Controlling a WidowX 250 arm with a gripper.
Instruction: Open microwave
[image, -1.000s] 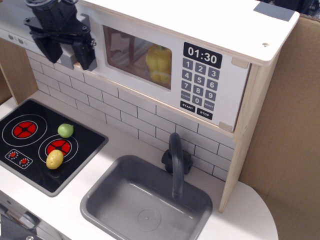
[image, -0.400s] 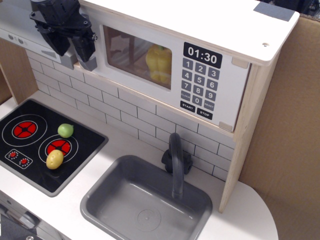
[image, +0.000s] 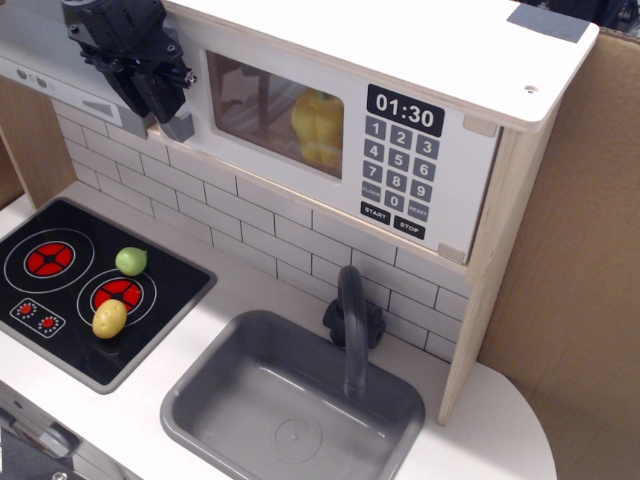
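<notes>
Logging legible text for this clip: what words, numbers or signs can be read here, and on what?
"01:30": clock display on the microwave.
Digits "1" to "9" and "0": keypad.
"START" and "STOP": bottom keys.
Two small keys flanking "0": too blurred to read.
Nothing else legible.

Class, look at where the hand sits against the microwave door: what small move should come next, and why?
Probably a short pull outward, away from the microwave. The hand looks closed around the grey handle at the door's left edge, and the door sits flush, not yet open.
</notes>
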